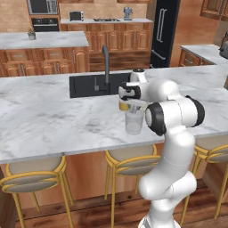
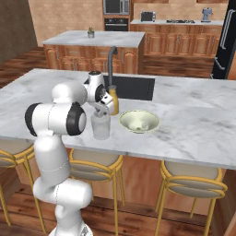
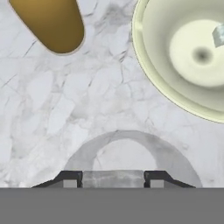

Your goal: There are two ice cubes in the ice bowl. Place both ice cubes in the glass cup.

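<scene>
Glossy white arm [image 2: 57, 152] of rounded segments, black joint bands, small dark jaws.

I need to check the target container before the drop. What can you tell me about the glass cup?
The glass cup is a clear, colourless, straight-sided tumbler standing upright on the white marble counter, near its front edge. It sits just in front of the orange bottle and to the left of the ice bowl in the right base view, apart from both. The gripper hangs right above it, holding a pale ice cube over the rim. It looks empty.
</scene>
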